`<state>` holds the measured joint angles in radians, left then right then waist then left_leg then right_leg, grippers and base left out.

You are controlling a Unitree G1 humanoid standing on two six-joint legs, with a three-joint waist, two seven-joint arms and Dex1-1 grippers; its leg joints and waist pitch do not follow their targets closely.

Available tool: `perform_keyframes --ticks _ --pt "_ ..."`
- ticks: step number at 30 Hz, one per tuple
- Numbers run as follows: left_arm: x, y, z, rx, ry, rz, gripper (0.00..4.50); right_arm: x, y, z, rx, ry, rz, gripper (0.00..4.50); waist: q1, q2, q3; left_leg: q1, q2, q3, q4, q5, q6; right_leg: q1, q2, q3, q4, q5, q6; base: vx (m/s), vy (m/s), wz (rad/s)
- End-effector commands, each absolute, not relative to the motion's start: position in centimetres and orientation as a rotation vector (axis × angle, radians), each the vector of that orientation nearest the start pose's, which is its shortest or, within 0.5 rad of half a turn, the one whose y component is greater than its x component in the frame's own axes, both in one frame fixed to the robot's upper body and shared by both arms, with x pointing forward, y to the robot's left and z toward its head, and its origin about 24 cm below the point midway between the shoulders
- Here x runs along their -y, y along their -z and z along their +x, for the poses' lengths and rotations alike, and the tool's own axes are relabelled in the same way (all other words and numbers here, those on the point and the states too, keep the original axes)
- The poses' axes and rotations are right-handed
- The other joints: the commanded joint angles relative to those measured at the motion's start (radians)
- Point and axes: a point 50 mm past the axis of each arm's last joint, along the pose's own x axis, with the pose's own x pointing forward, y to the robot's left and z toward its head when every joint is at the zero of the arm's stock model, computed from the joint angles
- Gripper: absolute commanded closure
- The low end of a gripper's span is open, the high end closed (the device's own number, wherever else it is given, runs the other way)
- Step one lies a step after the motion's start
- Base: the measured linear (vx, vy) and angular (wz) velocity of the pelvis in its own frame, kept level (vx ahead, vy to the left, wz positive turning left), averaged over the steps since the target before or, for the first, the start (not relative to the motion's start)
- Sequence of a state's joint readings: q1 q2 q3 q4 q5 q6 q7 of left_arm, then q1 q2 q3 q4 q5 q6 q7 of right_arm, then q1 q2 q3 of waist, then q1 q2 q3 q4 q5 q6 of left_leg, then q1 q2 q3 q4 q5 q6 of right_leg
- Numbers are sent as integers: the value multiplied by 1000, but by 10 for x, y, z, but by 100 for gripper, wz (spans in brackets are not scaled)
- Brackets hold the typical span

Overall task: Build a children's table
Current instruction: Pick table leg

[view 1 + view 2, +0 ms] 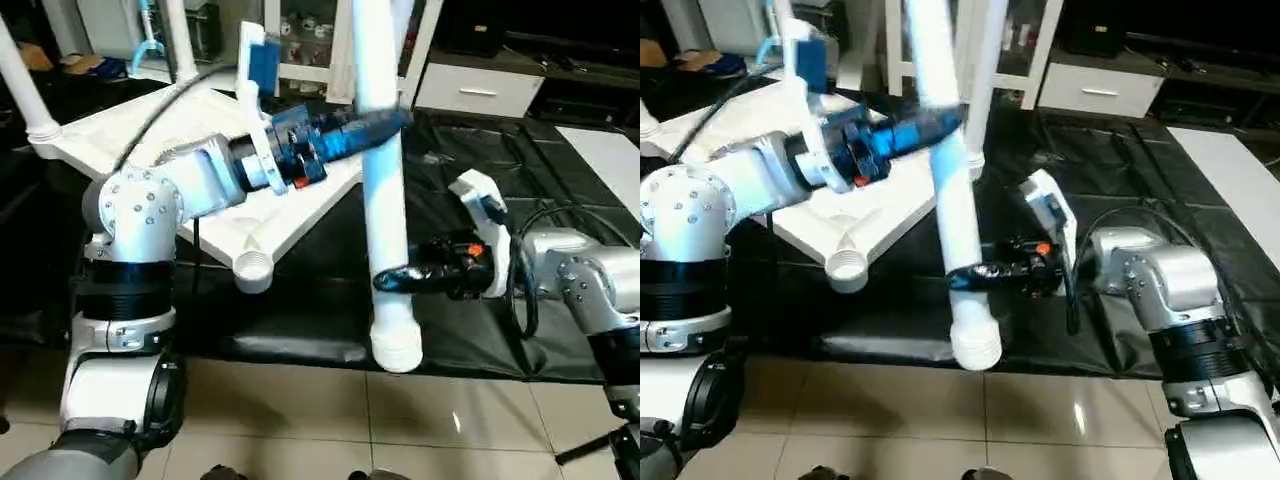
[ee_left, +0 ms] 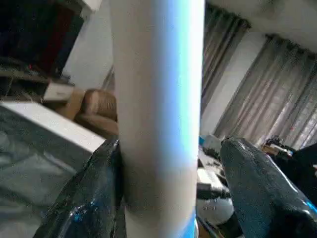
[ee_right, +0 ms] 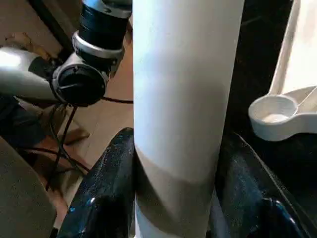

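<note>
Here the white tabletop lies upside down across the left part of the black-covered counter, one round corner socket just at the counter's near edge and a fitted leg rising from its far left corner. The left gripper reaches over the tabletop to a loose white leg standing nearly upright near the middle of the near edge; its jaws stand around the upper part of the tube, one finger against it, the other clear of it with a gap, so the jaws are released. Lower down, the right gripper comes in from the right, its jaws clenched on the leg just above the ribbed wide end, which overhangs the tiled floor
</note>
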<state>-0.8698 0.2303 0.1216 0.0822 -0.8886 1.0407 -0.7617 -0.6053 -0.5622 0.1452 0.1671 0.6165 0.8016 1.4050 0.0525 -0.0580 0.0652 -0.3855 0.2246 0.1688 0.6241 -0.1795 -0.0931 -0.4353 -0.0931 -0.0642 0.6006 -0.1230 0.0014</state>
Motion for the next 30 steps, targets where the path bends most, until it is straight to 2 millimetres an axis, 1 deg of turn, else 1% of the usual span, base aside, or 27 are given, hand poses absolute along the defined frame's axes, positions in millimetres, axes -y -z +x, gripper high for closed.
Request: perform_keyframes --ticks 1,3,4,5,8,10,14,15,18,20,23,24,25,28,30 --pt "-74 -237 307 -116 1458 -471 131 155 -144 293 -429 -1561 225 270 1 6 -83 15 -6 13 -72 -227 5 63 -21 17 -66 -356 -184 0 0 0" --pt "-74 -237 307 -115 1461 -467 131 155 -143 293 -433 -1560 223 270 3 5 -84 15 -6 13 -73 -225 4 63 -20 17 -65 -344 -187 0 0 0" --pt "-74 -236 306 -112 1458 -454 131 155 -143 293 -433 -1553 223 270 5 7 -84 15 -6 12 -73 -224 2 64 -21 17 -64 -339 -189 0 0 0" --pt "-74 -236 306 -111 1457 -449 160 155 -143 294 -432 -1551 223 270 4 6 -84 14 -6 12 -73 -222 2 65 -20 17 -63 -335 -189 0 0 0" --pt "-77 -238 312 -107 1417 -477 169 155 -144 295 -423 -1541 219 270 5 6 -84 14 -6 12 -73 -226 0 65 -21 17 -63 -335 -190 0 0 0" --pt "-80 -240 316 -97 1391 -493 201 156 -144 296 -419 -1539 217 270 5 5 -84 15 -6 12 -73 -223 1 65 -21 17 -63 -336 -188 0 0 0" --pt "-83 -240 322 -89 1335 -519 218 155 -145 296 -414 -1537 214 270 6 4 -85 12 -8 13 -72 -215 3 67 -20 17 -63 -327 -188 0 0 0" --pt "-85 -240 324 -83 1321 -520 242 155 -144 296 -414 -1537 214 270 7 3 -85 13 -8 13 -71 -212 4 67 -21 17 -63 -332 -186 0 0 0" --pt "-86 -240 325 -81 1309 -525 258 155 -144 297 -408 -1530 206 270 7 4 -85 13 -8 13 -72 -212 4 66 -21 17 -63 -334 -184 0 0 0" --pt "-87 -241 326 -76 1296 -536 277 154 -144 298 -399 -1522 201 270 7 6 -85 13 -7 13 -72 -212 3 66 -21 17 -63 -328 -187 0 0 0" --pt "-88 -242 328 -74 1281 -549 279 153 -143 298 -392 -1523 194 270 7 6 -85 14 -7 13 -72 -215 3 66 -21 17 -62 -324 -191 0 0 0" --pt "-88 -242 328 -71 1275 -549 281 152 -143 298 -388 -1526 189 270 9 11 -86 16 -7 12 -72 -215 2 66 -21 17 -61 -320 -193 0 0 0" --pt "-88 -243 329 -68 1270 -550 282 152 -144 298 -382 -1526 180 270 8 7 -85 14 -7 13 -72 -216 3 66 -20 17 -62 -314 -194 0 0 0" --pt "-88 -244 330 -58 1257 -549 282 152 -144 299 -372 -1518 166 270 9 7 -86 14 -7 12 -72 -216 2 67 -21 17 -61 -313 -195 0 0 0" --pt "-88 -244 333 -64 1210 -524 282 150 -144 303 -330 -1482 129 270 7 3 -86 14 -8 13 -71 -214 4 67 -21 17 -62 -318 -192 0 0 0"
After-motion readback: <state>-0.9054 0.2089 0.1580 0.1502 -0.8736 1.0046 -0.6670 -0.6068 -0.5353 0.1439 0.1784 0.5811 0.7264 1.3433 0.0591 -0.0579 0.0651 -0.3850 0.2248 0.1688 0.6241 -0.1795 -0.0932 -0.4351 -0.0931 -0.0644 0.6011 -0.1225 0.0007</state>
